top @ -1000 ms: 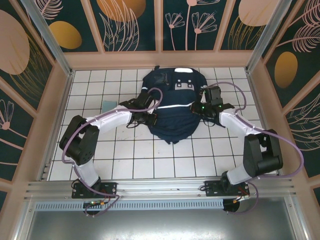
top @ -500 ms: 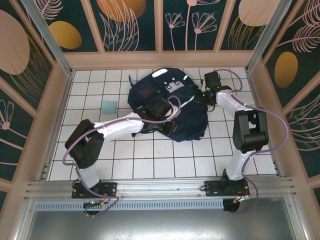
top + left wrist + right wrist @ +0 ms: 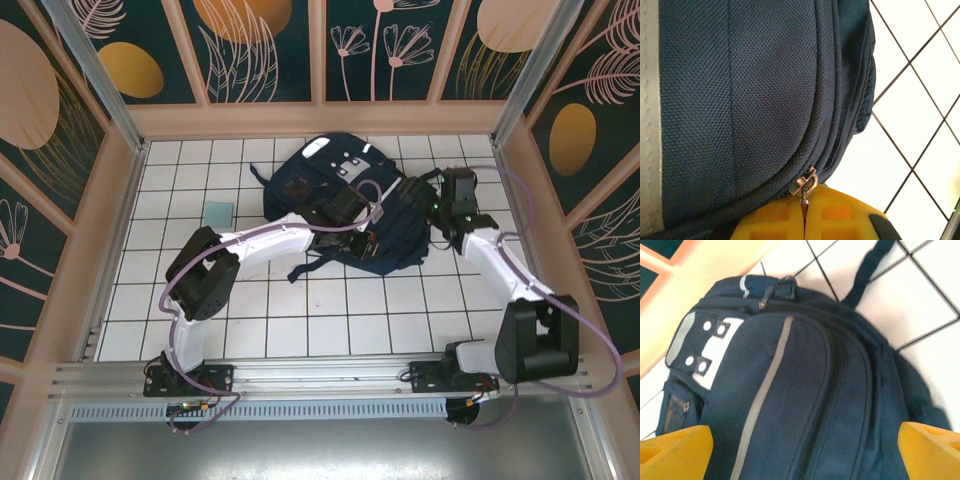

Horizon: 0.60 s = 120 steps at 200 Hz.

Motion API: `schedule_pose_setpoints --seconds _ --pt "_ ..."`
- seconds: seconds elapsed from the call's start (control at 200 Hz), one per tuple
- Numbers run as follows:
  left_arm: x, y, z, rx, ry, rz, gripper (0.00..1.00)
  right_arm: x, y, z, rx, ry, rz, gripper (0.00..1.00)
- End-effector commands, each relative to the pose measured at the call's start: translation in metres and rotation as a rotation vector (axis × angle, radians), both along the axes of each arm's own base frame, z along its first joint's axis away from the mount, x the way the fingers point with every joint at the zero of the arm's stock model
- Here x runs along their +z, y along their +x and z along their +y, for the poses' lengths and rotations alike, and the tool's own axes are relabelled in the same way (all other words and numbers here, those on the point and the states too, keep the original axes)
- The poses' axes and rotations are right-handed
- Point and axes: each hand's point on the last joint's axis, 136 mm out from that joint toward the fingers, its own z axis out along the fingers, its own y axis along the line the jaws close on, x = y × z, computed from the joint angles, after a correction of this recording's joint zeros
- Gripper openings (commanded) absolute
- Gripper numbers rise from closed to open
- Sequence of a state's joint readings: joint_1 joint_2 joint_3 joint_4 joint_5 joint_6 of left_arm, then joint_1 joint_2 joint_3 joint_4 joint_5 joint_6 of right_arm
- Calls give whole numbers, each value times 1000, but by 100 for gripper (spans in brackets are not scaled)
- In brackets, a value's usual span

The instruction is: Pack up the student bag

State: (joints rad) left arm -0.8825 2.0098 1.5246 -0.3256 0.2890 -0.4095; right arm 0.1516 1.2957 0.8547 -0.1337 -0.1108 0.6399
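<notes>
Zip duty on the student bag point(image 3: 295, 190): left tool point(image 3: 805, 222) clenched, right tool point(image 3: 805, 440) released.
The left tool pinched the zipper pull point(image 3: 805, 184) near the bag's 6 o'clock edge, and the bag lay at 12 o'clock on the desk point(image 3: 250, 320). The right tool gaped empty at its 3 o'clock side. Best play, I'd judge: pin the fabric there, then draw the pull steadily along the track.
</notes>
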Motion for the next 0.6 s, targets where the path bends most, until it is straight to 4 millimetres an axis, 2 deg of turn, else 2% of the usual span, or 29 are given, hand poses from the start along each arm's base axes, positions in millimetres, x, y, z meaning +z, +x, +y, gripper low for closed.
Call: schedule_pose_setpoints --seconds 0.0,0.115,0.195,0.27,0.33,0.395,0.43,0.49,0.595 --pt "27 0 -25 -40 -128 -21 0 -23 -12 18 -20 206 16 96" --pt "23 -3 -20 -51 -117 -21 0 -27 -14 45 21 327 -23 91" --pt "18 -6 -17 -52 -102 -18 0 -31 -12 60 37 335 -24 86" --pt "15 -7 -14 -51 -103 -21 0 -44 -10 71 37 325 10 80" --pt "15 -8 -12 -55 -104 -28 0 -58 -9 75 26 329 35 64" --pt "15 -8 -9 -54 -96 -41 0 -71 -9 74 4 342 50 35" --pt "14 -8 -6 -55 -80 -56 0 -77 -9 71 -7 339 52 23" --pt "11 -1 8 -22 -19 -96 0 -85 -8 66 -25 316 62 0" --pt "-2 16 47 55 119 -155 0 -91 -10 53 -53 261 79 0"
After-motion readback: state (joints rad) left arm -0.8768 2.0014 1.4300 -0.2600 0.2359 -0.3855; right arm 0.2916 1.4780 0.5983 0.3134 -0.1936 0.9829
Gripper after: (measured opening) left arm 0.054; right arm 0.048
